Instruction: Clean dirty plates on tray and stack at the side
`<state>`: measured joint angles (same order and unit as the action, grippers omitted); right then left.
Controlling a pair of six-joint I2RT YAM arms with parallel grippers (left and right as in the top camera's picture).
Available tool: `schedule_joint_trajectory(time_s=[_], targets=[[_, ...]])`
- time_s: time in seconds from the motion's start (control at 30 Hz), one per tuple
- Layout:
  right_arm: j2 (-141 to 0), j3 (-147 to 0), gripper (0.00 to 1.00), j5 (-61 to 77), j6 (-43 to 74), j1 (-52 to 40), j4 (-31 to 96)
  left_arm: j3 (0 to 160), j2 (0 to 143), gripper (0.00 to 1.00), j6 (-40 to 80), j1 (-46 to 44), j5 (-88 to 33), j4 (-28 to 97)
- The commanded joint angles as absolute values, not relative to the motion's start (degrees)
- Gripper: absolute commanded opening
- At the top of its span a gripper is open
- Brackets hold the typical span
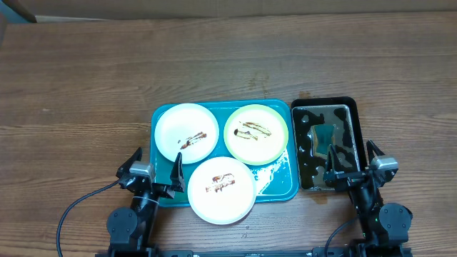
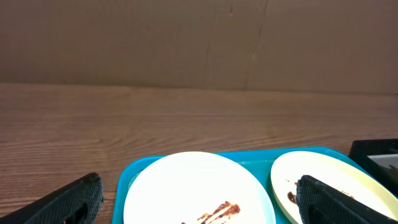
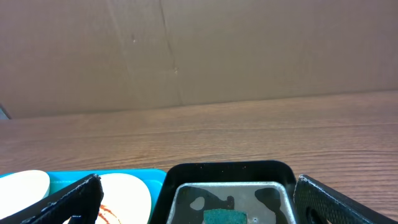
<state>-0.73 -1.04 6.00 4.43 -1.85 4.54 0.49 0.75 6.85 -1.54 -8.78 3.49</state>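
Three dirty plates with brown sauce smears lie on the teal tray [image 1: 277, 180]: a white plate [image 1: 186, 133] at the back left, a yellow-green plate [image 1: 256, 133] at the back right, and a second white plate [image 1: 221, 190] in front, overhanging the tray's near edge. My left gripper [image 1: 153, 168] stands open at the tray's front left corner, holding nothing. From the left wrist, the white plate [image 2: 196, 186] shows between the fingers, with the yellow-green plate [image 2: 339, 177] to the right. My right gripper [image 1: 353, 160] is open and empty at the near end of the black pan.
A black pan [image 1: 355, 114] of water stands right of the tray, with a green sponge [image 1: 327, 134] lying in it. The right wrist view shows the sponge [image 3: 225, 217] just ahead, inside the pan [image 3: 230, 169]. Bare wooden table surrounds everything; cardboard walls stand at the back.
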Motion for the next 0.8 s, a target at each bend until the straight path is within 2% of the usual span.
schedule_joint_trajectory(time_s=[0.0, 0.77], targets=[[-0.16, -0.47, 1.0, 6.28, 4.05, -1.48, 4.27, 0.27, 0.25, 1.0, 5.76, -1.91, -8.4, 3.64], [-0.16, -0.47, 1.0, 6.42, 4.56, -1.48, 4.19, 0.27, 0.25, 1.0, 5.85, -1.91, -8.64, 3.64]])
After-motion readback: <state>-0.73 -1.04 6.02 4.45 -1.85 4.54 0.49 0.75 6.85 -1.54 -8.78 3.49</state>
